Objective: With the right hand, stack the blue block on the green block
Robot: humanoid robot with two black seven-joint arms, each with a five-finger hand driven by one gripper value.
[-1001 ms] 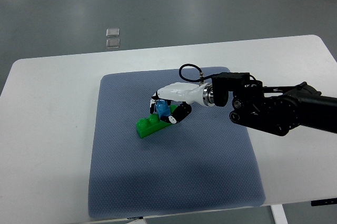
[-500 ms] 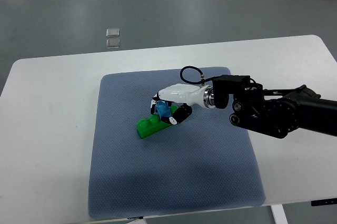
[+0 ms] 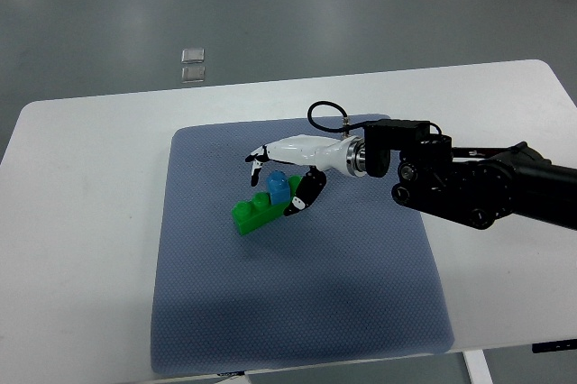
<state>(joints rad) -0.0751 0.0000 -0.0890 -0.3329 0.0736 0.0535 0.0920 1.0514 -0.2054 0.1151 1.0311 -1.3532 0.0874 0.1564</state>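
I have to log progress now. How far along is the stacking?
Done, it seems: the blue block sits on the right half of the green block, on the mat. In hand: nothing; the right hand has its fingers spread around the blue block, apparently off it. Left: drawing the arm clear.

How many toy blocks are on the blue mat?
2. The green block lies near the middle of the mat. The blue block sits on top of its right half, between the open fingers of the right hand. None look hidden.
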